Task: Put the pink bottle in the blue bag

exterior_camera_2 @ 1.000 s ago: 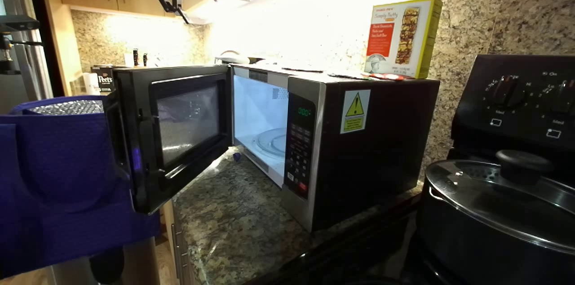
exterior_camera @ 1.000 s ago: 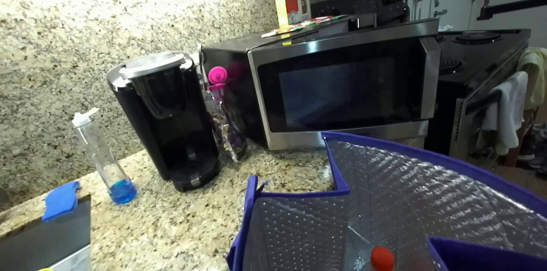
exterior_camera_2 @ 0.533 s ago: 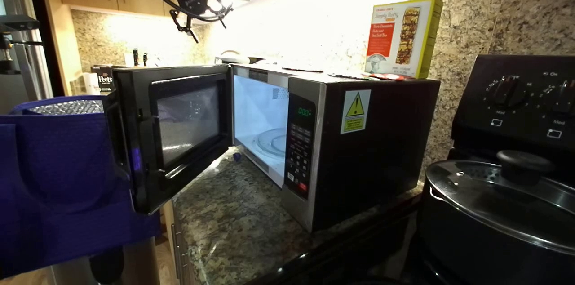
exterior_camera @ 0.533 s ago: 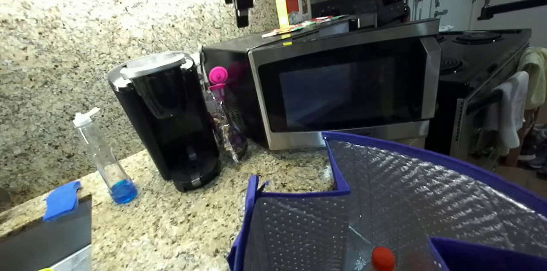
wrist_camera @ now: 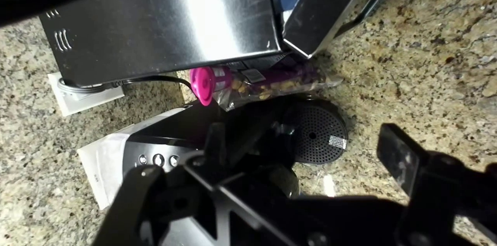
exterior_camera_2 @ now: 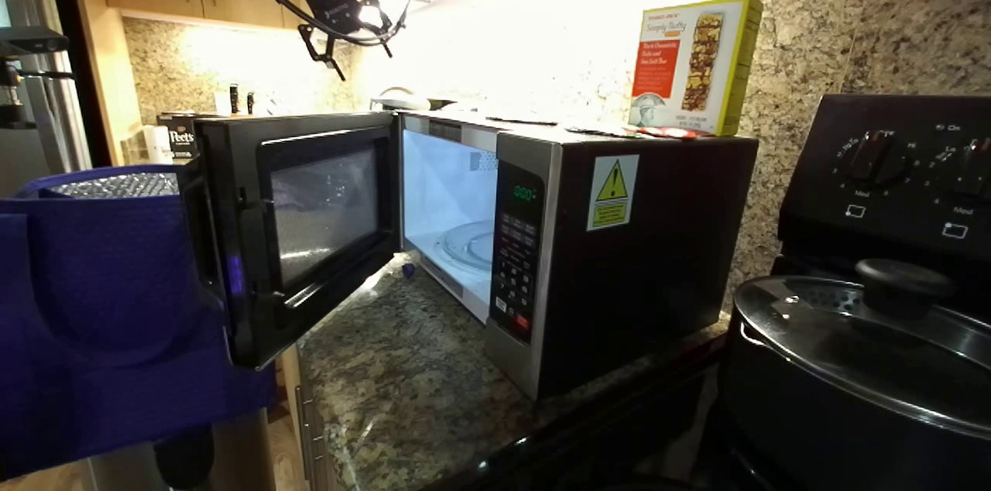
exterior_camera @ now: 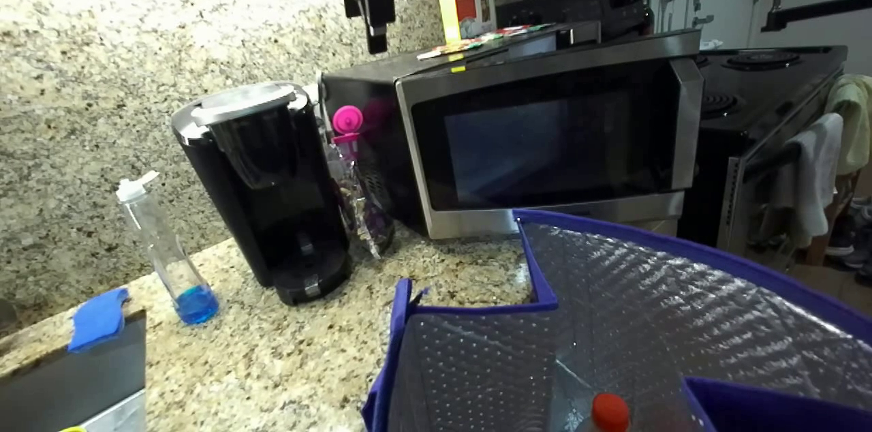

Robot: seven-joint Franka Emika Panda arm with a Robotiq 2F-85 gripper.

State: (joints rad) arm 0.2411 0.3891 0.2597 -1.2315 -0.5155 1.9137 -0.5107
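The small pink bottle (exterior_camera: 347, 120) with its wider rim sits between the black coffee maker and the microwave's side, above a clear packet. It also shows in the wrist view (wrist_camera: 204, 83). It is hidden in the view with the open microwave door. The blue bag (exterior_camera: 477, 310) stands open at the lower right, silvery lining showing, with a red-capped bottle inside. Its blue side shows at the far left of an exterior view (exterior_camera_2: 116, 290). My gripper (wrist_camera: 306, 149) is open and empty, high above the coffee maker. It also shows in both exterior views (exterior_camera: 377, 43) (exterior_camera_2: 365, 65).
The coffee maker (exterior_camera: 262, 180) stands close beside the bottle. The microwave (exterior_camera_2: 642, 259) has its door (exterior_camera_2: 310, 220) swung open. A snack box (exterior_camera_2: 693, 65) stands on top. A clear bottle with blue liquid (exterior_camera: 194, 302) stands near the sink. A lidded pot (exterior_camera_2: 859, 367) is on the stove.
My gripper has come lower and moved left in an exterior view, toward the space above the coffee maker and pink bottle. The bottle and bag have not moved.
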